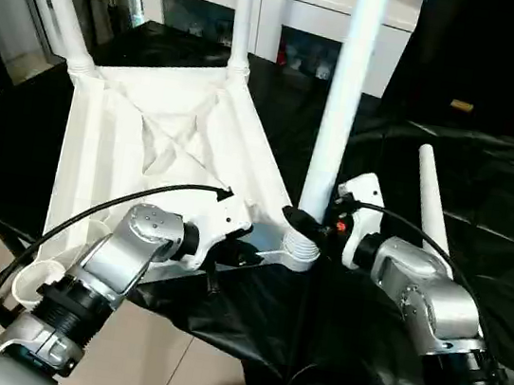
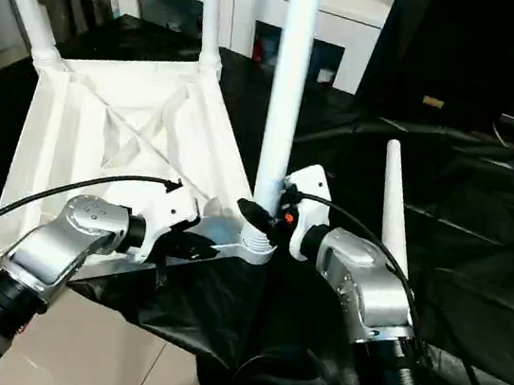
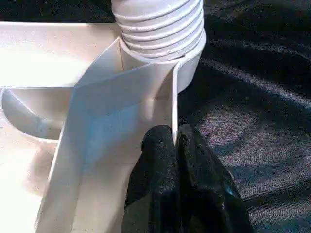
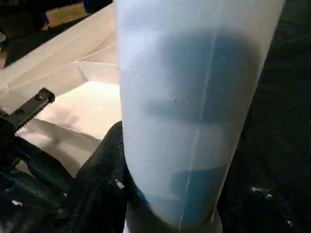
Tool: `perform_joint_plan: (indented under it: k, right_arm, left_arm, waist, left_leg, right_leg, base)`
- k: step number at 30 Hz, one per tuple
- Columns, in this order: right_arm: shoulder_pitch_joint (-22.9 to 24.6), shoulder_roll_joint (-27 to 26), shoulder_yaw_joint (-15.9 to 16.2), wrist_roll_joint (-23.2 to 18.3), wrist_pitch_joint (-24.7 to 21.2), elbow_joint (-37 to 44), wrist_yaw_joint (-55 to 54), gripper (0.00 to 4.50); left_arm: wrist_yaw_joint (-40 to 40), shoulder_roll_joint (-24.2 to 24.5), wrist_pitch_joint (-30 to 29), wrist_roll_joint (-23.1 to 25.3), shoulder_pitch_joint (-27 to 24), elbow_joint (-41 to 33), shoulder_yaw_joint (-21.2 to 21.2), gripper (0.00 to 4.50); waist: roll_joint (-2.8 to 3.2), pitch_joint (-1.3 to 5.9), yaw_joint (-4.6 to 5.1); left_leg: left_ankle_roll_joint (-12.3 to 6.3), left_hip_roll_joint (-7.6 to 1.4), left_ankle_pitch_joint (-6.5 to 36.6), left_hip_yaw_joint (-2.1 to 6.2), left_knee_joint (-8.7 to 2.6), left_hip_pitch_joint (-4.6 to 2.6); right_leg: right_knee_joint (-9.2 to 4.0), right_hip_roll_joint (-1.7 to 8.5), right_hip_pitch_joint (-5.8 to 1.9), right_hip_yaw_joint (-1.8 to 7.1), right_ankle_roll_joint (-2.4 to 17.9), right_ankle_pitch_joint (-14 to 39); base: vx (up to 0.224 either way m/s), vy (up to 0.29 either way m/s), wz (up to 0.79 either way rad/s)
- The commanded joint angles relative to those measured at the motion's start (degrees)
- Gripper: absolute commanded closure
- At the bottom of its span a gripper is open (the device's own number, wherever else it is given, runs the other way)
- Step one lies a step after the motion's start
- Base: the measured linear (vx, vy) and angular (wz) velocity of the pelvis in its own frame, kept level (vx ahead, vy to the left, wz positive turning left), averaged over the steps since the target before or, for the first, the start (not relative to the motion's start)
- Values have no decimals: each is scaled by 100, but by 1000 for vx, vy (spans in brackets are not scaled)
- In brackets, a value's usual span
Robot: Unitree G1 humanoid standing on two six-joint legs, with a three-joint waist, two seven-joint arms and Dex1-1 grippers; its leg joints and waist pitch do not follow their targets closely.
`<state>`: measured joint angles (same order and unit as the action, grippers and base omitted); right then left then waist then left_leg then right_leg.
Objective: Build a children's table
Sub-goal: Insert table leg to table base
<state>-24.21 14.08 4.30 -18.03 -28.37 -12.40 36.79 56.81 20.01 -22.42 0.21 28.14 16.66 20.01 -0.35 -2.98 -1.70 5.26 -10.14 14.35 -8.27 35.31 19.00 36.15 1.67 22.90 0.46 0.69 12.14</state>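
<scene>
Your tabletop (image 1: 165, 132) lies underside up on crumpled black sheeting (image 1: 486, 196) that drapes off the near edge toward a pale tiled floor (image 1: 166, 362). Three legs stand in its corner sockets; a fourth leg (image 1: 430, 205) lies loose on the sheeting to the right. Your left gripper (image 3: 174, 145) is pinched tight on the tabletop's near rim. Your right gripper (image 1: 305, 223) clasps the near-right upright leg (image 1: 345, 100) just above its threaded base. A white cabinet (image 1: 291, 15) stands at the far wall.
</scene>
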Motion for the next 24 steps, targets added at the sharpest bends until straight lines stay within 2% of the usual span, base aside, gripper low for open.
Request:
perform_joint_plan:
  k: [1,2,3,6,7,10,11,13,14,18,21,24]
  right_arm:
    - [114,-48,-144,-117,75,-194,8,260]
    - [174,-66,-202,-156,138,-251,9,260]
    - [254,-88,-262,-211,203,-286,29,260]
    - [498,-182,-460,-367,454,-342,121,260]
    - [548,-215,-506,-409,523,-348,152,260]
    - [646,-273,-604,-452,665,-412,157,260]
    - [721,-303,-644,-470,745,-457,181,260]
    - [873,-355,-695,-481,973,-554,226,260]
    - [928,-378,-711,-496,1044,-593,245,260]
    - [1091,-426,-741,-450,1351,-727,239,260]
    - [1231,-388,-601,-225,1693,-653,202,260]
    - [1287,-395,-518,-116,1800,-508,146,260]
  left_arm:
    - [160,35,-162,24,-39,185,161,450]
    - [154,28,-174,13,-22,199,149,450]
    - [158,31,-186,9,-11,206,144,450]
    - [134,27,-202,19,26,249,132,450]
    - [129,27,-199,21,36,264,128,450]
    - [109,26,-188,29,64,303,120,450]
    - [99,23,-181,32,83,326,115,450]
    - [78,17,-167,39,124,375,108,450]
    - [65,15,-154,46,143,404,107,450]
    - [28,3,-126,65,202,488,100,450]
    - [-5,6,-96,96,245,550,99,450]
    - [-8,12,-65,111,272,600,100,450]
  waist:
    - [-10,326,-23]
    - [-1,331,-30]
    - [51,337,-45]
    - [12,345,-51]
    - [65,340,-59]
    - [45,333,-54]
    - [83,328,-61]
    - [72,321,-57]
    - [96,325,-61]
    - [93,314,-55]
    - [110,309,-52]
    - [125,300,-46]
  left_leg:
    - [-201,-172,-38,-20,-411,104]
    - [-190,-176,-41,-18,-412,97]
    - [-180,-175,-60,-15,-408,93]
    - [-203,-178,-85,-15,-409,108]
    - [-202,-185,-42,-11,-412,94]
    - [-192,-184,53,-10,-424,96]
    - [-163,-186,118,-6,-428,85]
    - [-139,-193,225,-6,-436,90]
    - [-134,-194,224,-2,-437,91]
    - [-127,-191,306,-3,-447,92]
    - [-123,-194,382,3,-457,88]
    - [-109,-197,455,6,-469,87]
  right_leg:
    - [-373,467,-395,221,1526,-207]
    - [-369,466,-393,217,1535,-220]
    - [-359,472,-389,215,1559,-302]
    - [-346,469,-411,215,1596,-490]
    - [-359,472,-394,210,1612,-488]
    - [-370,467,-393,203,1621,-371]
    - [-378,474,-386,204,1618,-258]
    - [-402,481,-390,210,1604,-109]
    - [-397,485,-390,209,1605,-117]
    - [-423,481,-384,202,1582,-9]
    - [-444,478,-373,199,1542,155]
    - [-465,479,-360,192,1501,307]
  base:
    - [0,0,0]
    - [0,0,0]
    - [0,0,0]
    - [0,0,0]
    - [0,0,0]
    - [0,0,0]
    - [0,0,0]
    - [0,0,0]
    - [0,0,0]
    - [0,0,0]
    - [0,0,0]
    - [0,0,0]
